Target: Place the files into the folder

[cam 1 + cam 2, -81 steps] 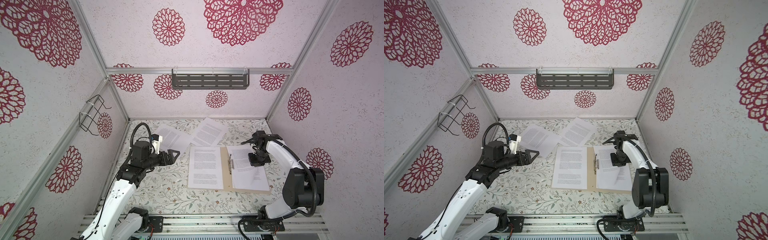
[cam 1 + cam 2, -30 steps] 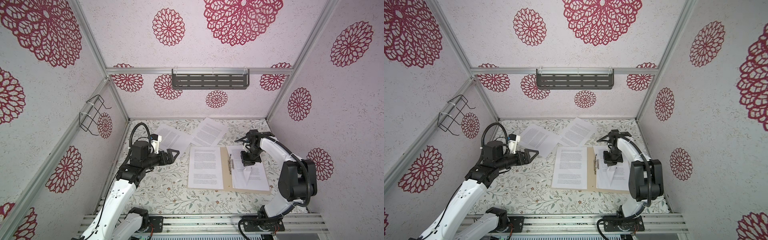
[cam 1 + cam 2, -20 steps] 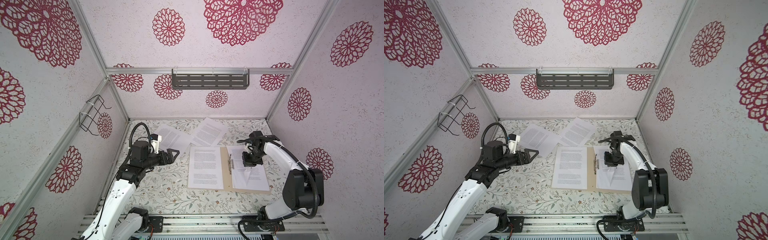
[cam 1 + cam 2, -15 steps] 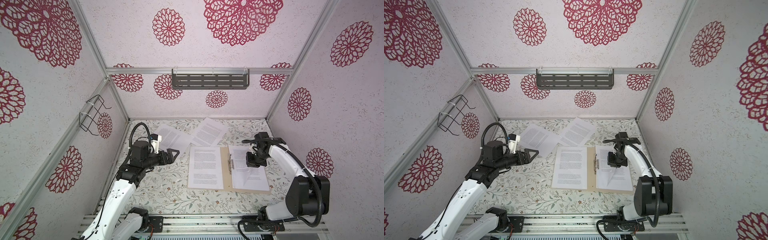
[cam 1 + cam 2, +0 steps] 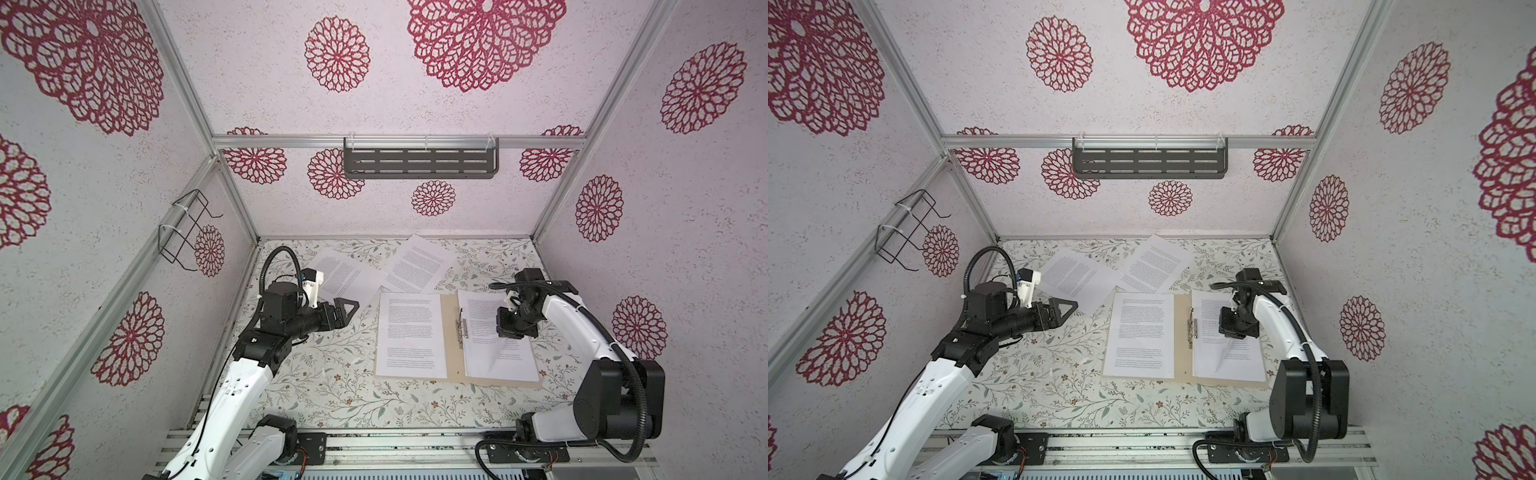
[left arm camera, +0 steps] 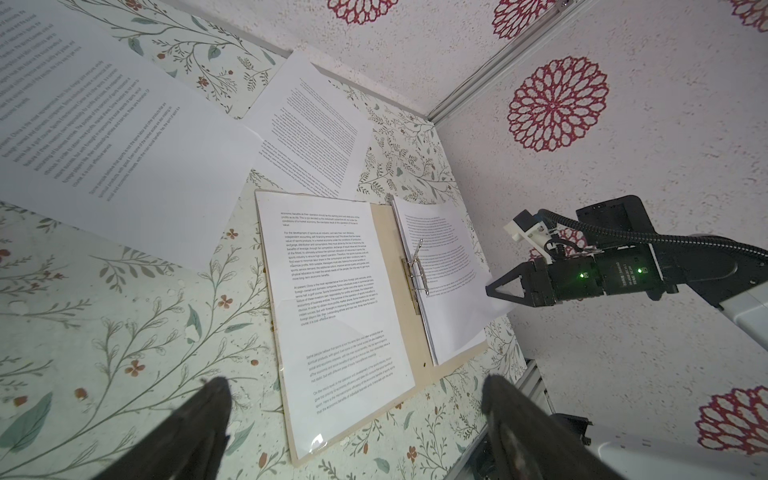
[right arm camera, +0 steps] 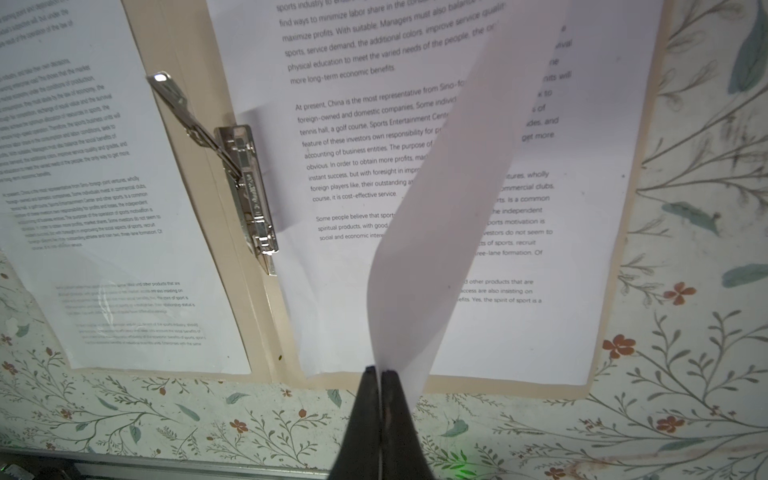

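Right pincer [image 7: 380,370] closed on the edge of a thin, floppy sheet [image 7: 457,187] curling above the right leaf of the open folder [image 5: 449,353], such paper probably best pinched at an edge; left pincer [image 5: 351,311] wide open, empty.

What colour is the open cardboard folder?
The folder is plain tan, clearest in the left wrist view.

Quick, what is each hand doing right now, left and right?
Left hand: open, holding nothing.
Right hand: closed, pinching a white sheet above the open folder.
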`<state>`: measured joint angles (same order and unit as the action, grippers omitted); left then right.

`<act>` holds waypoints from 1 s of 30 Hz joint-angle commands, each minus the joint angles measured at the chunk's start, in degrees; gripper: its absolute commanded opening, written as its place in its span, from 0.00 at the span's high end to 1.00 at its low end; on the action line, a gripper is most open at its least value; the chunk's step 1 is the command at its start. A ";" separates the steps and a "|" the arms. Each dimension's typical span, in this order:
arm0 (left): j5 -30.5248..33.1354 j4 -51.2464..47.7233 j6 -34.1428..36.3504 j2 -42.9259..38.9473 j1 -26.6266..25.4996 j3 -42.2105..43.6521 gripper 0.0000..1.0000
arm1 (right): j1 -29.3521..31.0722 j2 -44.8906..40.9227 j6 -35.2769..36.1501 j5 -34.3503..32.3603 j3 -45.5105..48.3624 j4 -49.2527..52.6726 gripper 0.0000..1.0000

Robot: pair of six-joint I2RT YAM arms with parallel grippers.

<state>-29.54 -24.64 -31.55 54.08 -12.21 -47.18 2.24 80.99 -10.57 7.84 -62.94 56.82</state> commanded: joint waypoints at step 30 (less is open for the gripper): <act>0.97 0.74 1.21 1.02 2.01 0.33 0.03 | -7.54 -16.91 -7.53 -10.12 -1.13 -10.06 0.01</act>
<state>-28.95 -24.71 -31.51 54.54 -10.81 -47.18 -4.14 66.41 -15.75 -7.25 -63.44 51.22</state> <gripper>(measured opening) 0.975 0.989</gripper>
